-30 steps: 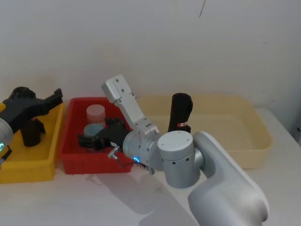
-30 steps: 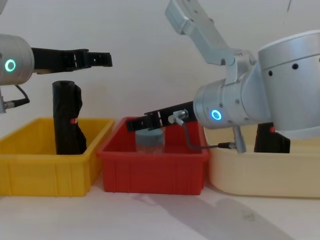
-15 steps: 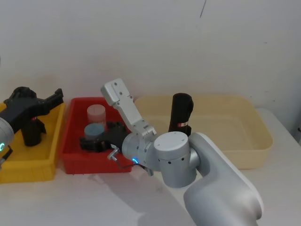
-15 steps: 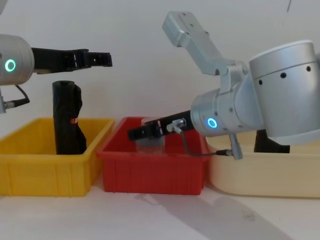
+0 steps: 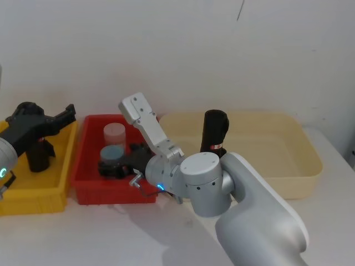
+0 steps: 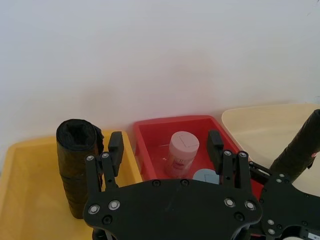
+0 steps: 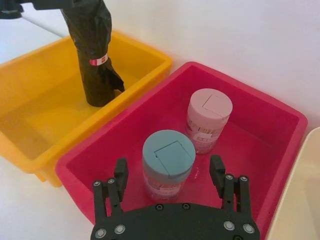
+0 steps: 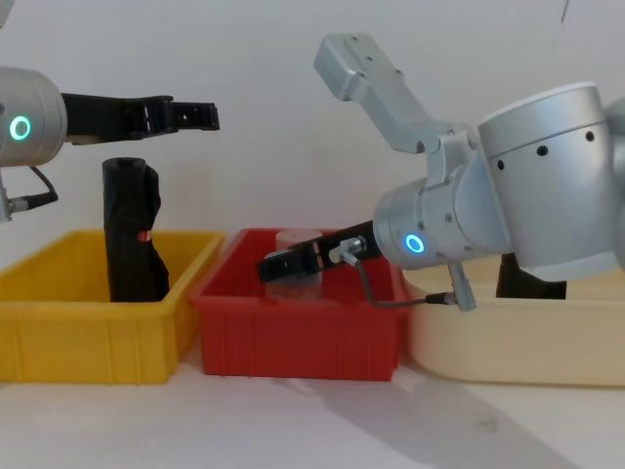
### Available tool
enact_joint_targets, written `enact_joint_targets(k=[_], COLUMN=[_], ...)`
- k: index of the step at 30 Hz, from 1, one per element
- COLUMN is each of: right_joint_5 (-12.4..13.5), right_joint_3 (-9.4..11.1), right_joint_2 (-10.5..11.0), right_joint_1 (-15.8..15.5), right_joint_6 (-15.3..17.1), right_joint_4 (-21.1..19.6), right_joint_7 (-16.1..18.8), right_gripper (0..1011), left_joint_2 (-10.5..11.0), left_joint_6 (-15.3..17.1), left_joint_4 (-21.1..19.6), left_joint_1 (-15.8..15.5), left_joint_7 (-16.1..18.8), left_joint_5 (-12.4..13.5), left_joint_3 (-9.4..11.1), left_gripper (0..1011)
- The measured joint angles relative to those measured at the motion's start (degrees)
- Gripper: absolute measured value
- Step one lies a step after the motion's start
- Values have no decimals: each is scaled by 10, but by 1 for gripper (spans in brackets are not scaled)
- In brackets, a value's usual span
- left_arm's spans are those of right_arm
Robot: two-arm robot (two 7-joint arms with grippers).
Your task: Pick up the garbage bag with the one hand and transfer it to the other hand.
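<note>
**A:** The left gripper (image 8: 195, 115) is hovering above the yellow bin (image 8: 59, 337), fingers spread wide, holding nothing.

**B:** And the garbage bag (image 5: 214, 130) is standing upright in the cream bin (image 5: 288, 119), untouched. The right gripper (image 7: 168, 170) is hanging over the red bin (image 7: 280, 112), fingers wide too.

**A:** Pickup's looking unstarted. It's probably calling for a reach across to that bag.

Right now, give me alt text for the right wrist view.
The open right gripper is lined up on a teal-lidded jar in a red bin, a pink-lidded jar just beyond it. In the neighbouring yellow bin stands a black roll with a red-and-white band.
</note>
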Motion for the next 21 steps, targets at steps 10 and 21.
enact_joint_targets(k=[10,21], right_joint_5=[-11,-20], right_joint_3=[-5,-9], right_joint_2=[2,-2], right_joint_1=[13,27], right_joint_6=[-1,1], right_joint_4=[17,37], right_joint_7=[10,19], right_gripper=[999,1000], left_joint_2=[0,0], left_joint_6=[0,0], left_joint_4=[0,0], left_joint_1=[0,0], left_joint_7=[0,0], left_joint_5=[0,0], left_joint_3=[0,0], left_gripper=[1001,1001])
